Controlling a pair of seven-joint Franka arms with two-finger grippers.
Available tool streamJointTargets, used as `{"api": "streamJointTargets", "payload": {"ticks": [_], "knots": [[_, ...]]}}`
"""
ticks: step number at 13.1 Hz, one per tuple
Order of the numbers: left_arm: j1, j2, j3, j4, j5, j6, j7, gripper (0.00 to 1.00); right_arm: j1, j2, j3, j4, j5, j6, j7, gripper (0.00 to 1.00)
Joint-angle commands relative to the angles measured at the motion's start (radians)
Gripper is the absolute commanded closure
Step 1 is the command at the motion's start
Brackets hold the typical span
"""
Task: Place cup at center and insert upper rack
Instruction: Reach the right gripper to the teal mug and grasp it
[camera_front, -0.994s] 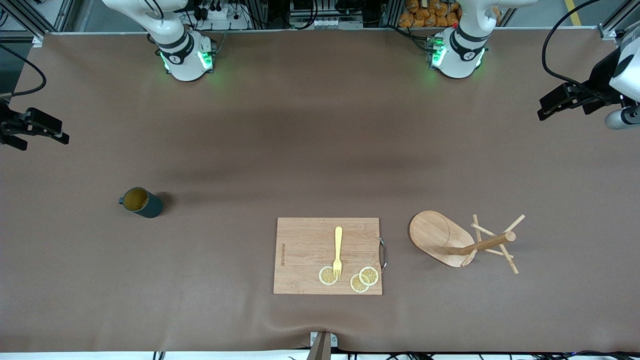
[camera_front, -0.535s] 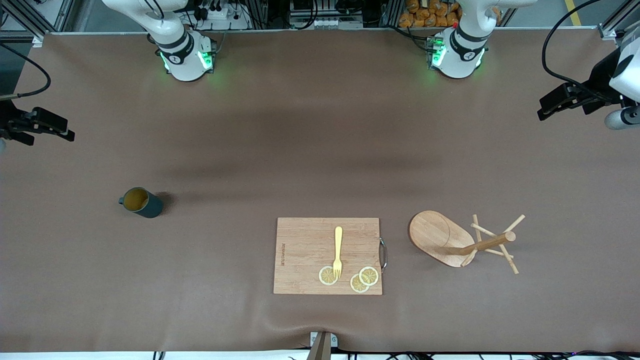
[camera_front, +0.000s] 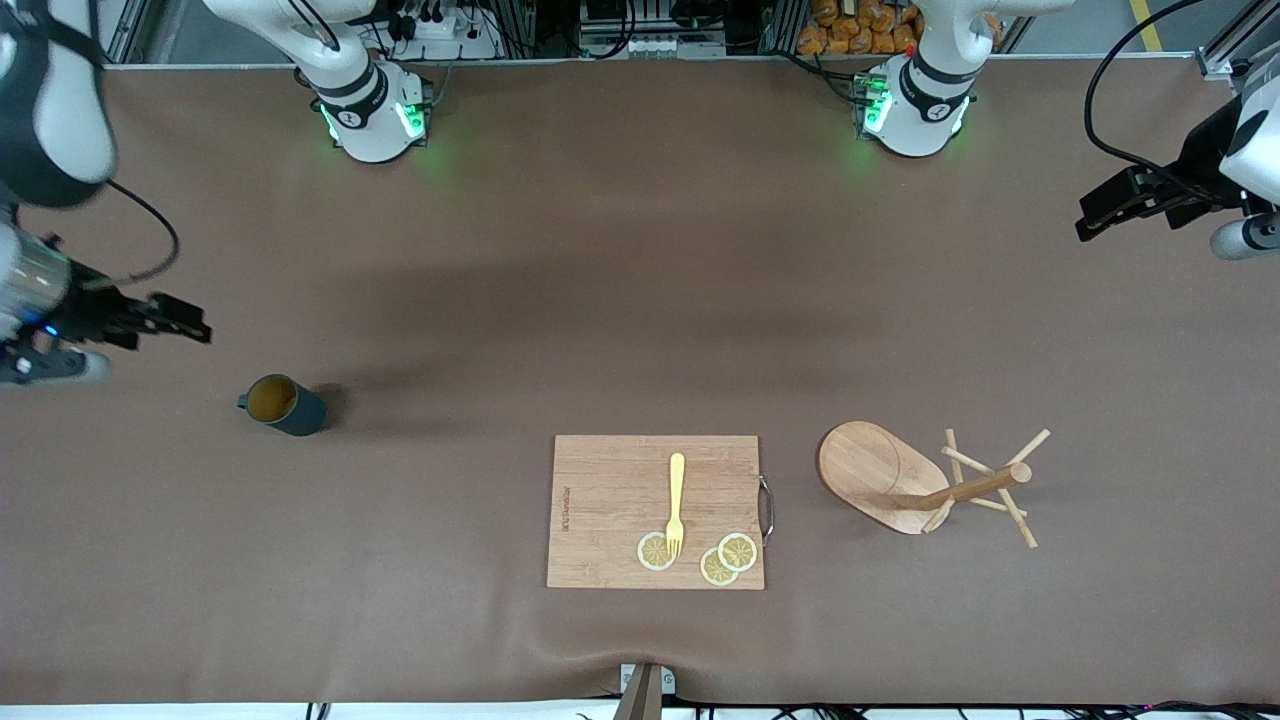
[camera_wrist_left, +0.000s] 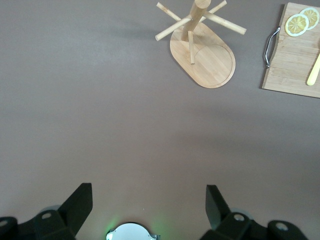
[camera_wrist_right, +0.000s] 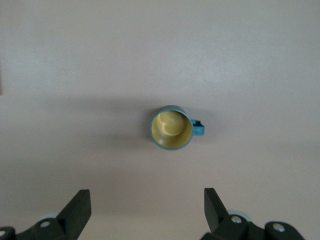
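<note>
The dark teal cup (camera_front: 283, 404) stands upright on the brown table toward the right arm's end, its yellowish inside showing; the right wrist view looks straight down on the cup (camera_wrist_right: 172, 127). My right gripper (camera_front: 195, 325) hovers open and empty over the table beside the cup, apart from it, and its own view shows the right gripper (camera_wrist_right: 147, 205) with nothing between the fingers. The wooden upper rack (camera_front: 865, 465) stands on its oval base toward the left arm's end. My left gripper (camera_front: 1085, 222) waits open and high over that end, and the left gripper (camera_wrist_left: 148, 200) looks down on the upper rack (camera_wrist_left: 202, 55).
A rectangular wooden cutting board (camera_front: 610, 500) lies between cup and rack, nearer to the front camera. On it are a yellow fork (camera_front: 676, 500) and lemon slices (camera_front: 737, 551). The board's metal handle (camera_front: 767, 508) faces the rack. The board's corner (camera_wrist_left: 295, 55) shows in the left wrist view.
My right gripper has come in from the table's edge toward the cup, with more of the arm now in view. The left arm, cup and rack have not moved.
</note>
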Motion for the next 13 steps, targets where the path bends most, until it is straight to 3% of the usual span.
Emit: {"api": "streamJointTargets", "payload": {"ticks": [1, 5, 13], "knots": [[0.009, 0.001, -0.001, 0.003, -0.006, -0.005, 0.018, 0.0, 0.017, 0.039, -0.004, -0.076, 0.013, 0.116, 0.016, 0.0], [0.007, 0.003, -0.001, 0.003, -0.006, -0.005, 0.018, 0.0, 0.024, 0.128, -0.004, -0.142, 0.013, 0.24, 0.016, 0.0], [0.009, 0.004, -0.001, 0.003, -0.006, -0.002, 0.018, 0.0, 0.046, 0.281, -0.003, -0.142, 0.016, 0.369, 0.017, 0.0]]}}
